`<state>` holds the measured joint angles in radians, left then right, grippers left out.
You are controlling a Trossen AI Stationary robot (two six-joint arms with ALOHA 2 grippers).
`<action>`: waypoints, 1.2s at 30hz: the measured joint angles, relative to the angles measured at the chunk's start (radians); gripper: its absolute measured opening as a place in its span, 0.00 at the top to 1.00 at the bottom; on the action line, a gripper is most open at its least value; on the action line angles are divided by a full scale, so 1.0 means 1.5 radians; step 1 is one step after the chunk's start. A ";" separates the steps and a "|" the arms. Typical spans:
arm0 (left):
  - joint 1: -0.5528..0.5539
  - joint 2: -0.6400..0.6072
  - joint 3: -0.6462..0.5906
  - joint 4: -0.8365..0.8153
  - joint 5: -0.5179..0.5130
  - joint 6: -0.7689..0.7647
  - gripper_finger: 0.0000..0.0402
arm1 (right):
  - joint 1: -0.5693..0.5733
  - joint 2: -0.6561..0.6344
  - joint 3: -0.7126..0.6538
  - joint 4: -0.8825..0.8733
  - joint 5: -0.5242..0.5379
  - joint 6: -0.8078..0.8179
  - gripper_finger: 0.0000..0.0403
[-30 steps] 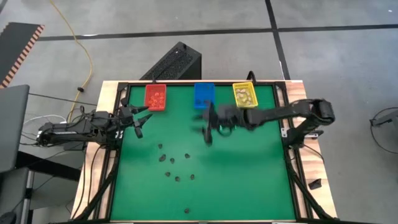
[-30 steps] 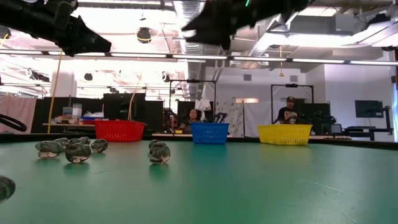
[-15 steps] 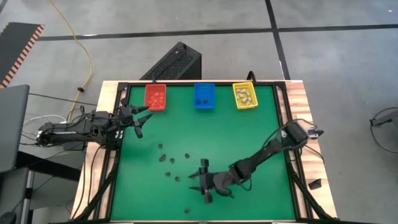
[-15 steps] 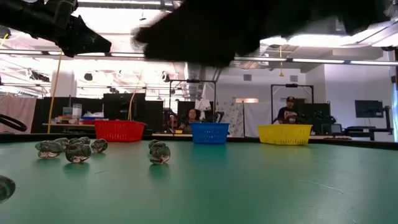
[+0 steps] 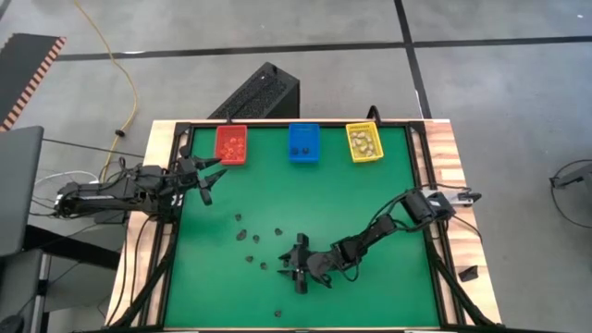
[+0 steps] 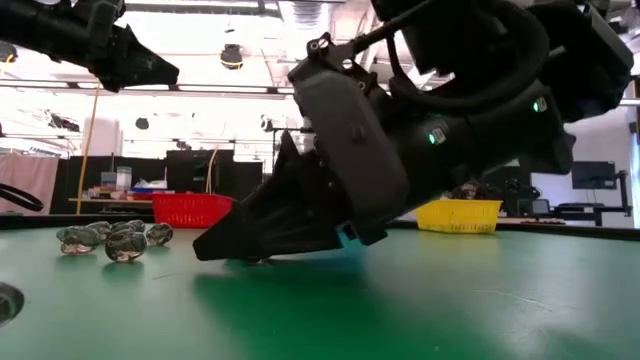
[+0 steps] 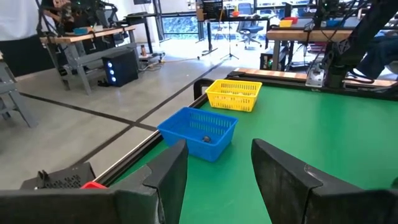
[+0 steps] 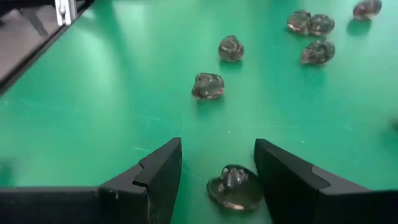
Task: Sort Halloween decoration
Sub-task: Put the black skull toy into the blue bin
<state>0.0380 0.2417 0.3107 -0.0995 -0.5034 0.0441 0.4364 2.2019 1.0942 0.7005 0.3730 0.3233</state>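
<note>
Some trinkets already lie in the red bin, blue bin and yellow bin. About ten dark trinkets remain on the table. The right gripper stands spread around one trinket, not yet clenched; the left gripper waits released near the red bin.

Trinket between right hand's fingers

We take the blue bin as landmark. The red bin and yellow bin flank it along the far edge, with bare mat between them. In front of it the green mat lies open. Farther out, scattered trinkets and the low right gripper with its stretched arm block passage. The left gripper hangs beside the red bin.
</note>
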 joint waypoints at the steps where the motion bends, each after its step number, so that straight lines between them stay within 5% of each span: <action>1: 0.000 0.000 0.000 0.000 0.000 0.001 0.58 | -0.001 0.003 0.000 0.000 0.000 0.015 0.42; 15: 0.000 0.000 0.000 -0.011 0.000 0.009 0.58 | -0.001 0.005 0.000 -0.037 0.018 0.026 0.72; 36: 0.000 0.000 0.000 -0.006 0.000 0.008 0.58 | -0.001 -0.040 -0.005 -0.079 0.047 -0.023 0.72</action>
<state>0.0383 0.2414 0.3107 -0.1078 -0.5037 0.0563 0.4346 2.1420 1.0861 0.5819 0.4440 0.2881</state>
